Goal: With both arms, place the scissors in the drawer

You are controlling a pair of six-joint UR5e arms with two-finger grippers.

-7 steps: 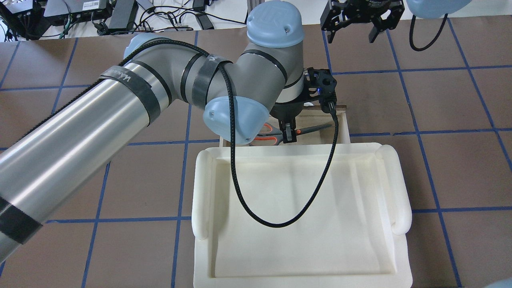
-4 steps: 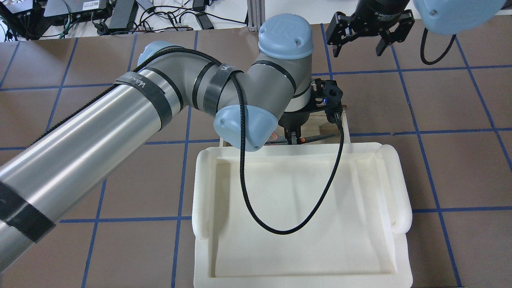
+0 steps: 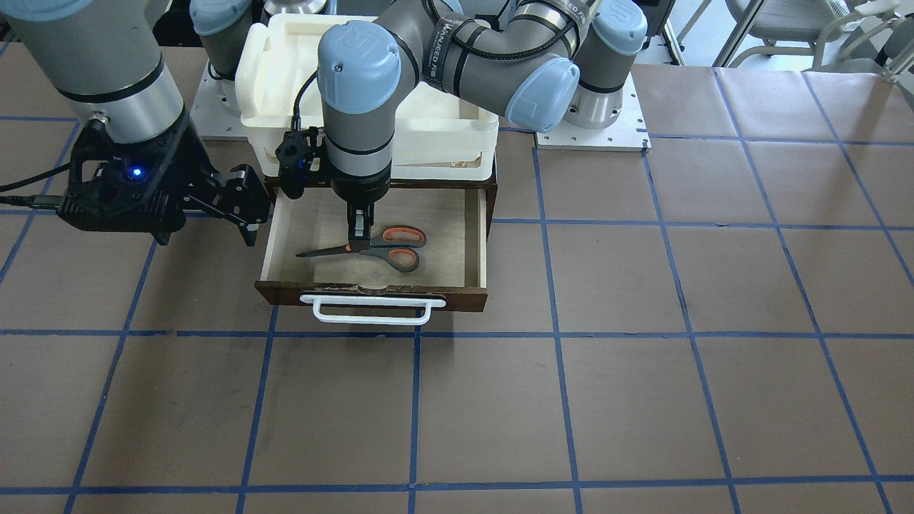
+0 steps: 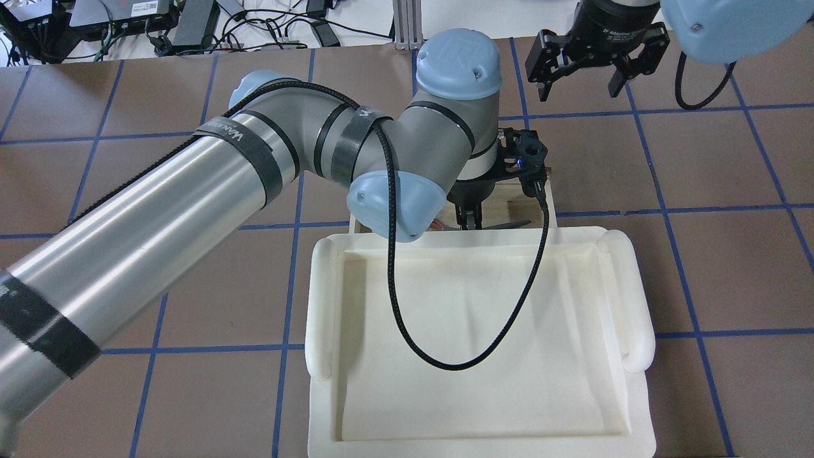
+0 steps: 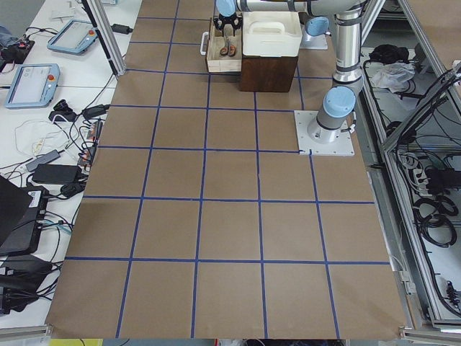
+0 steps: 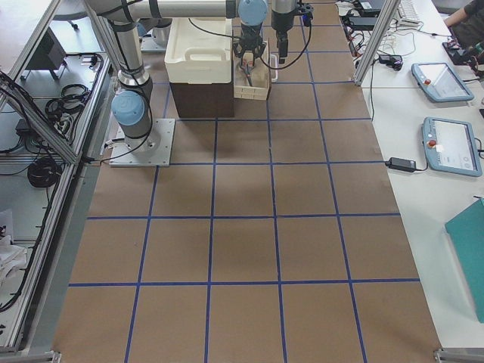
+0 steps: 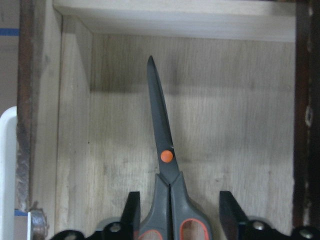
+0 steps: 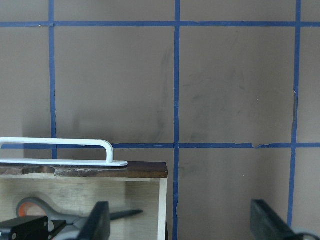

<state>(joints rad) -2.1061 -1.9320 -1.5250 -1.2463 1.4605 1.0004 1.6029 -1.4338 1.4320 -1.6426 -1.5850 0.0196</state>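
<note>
The scissors lie flat on the pale floor of the open drawer, blades pointing towards my right arm's side. My left gripper points down into the drawer over the scissors' neck. In the left wrist view the scissors sit between its fingers with a gap on each side, so my left gripper is open. In the overhead view a blade and a bit of the orange handle show beside my left gripper. My right gripper hovers open and empty beside the drawer's side wall.
A white foam-like tray sits on top of the brown cabinet behind the drawer and hides most of it from above. The drawer's white bar handle faces away from the robot. My right gripper hangs over brown gridded table.
My left gripper has gone down into the drawer with the scissors, which now lie on its floor. My right gripper has shifted a little to the right in the overhead view.
</note>
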